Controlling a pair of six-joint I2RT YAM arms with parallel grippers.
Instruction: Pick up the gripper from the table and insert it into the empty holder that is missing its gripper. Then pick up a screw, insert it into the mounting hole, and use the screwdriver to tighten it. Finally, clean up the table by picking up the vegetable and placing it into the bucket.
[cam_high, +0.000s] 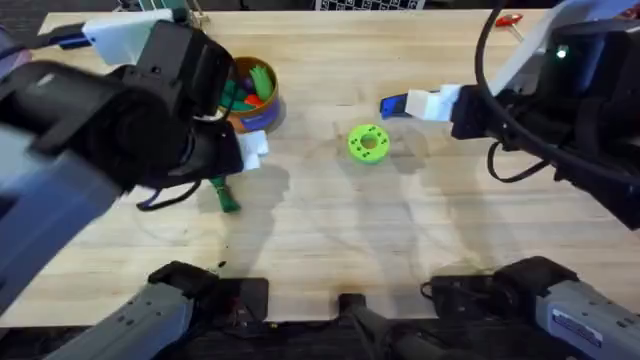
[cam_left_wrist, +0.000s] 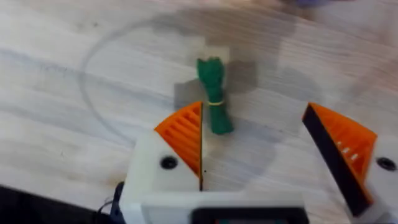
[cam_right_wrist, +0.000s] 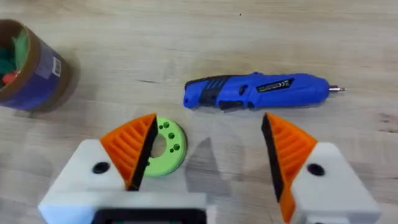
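one vegetable (cam_left_wrist: 214, 96), one screwdriver (cam_right_wrist: 258, 92), one bucket (cam_right_wrist: 31, 68)

We see a pale wooden table (cam_high: 330, 230) with a faint ring marked on its boards. Taking the green disc (cam_high: 368, 142) with holes as our landmark — it lies near the table's middle — the screwdriver (cam_right_wrist: 258, 91) lies just beyond it on its side, the bucket (cam_high: 250, 95) stands well to its left, and the vegetable (cam_high: 224, 193) lies flat, nearer the arm bases and left of the disc.
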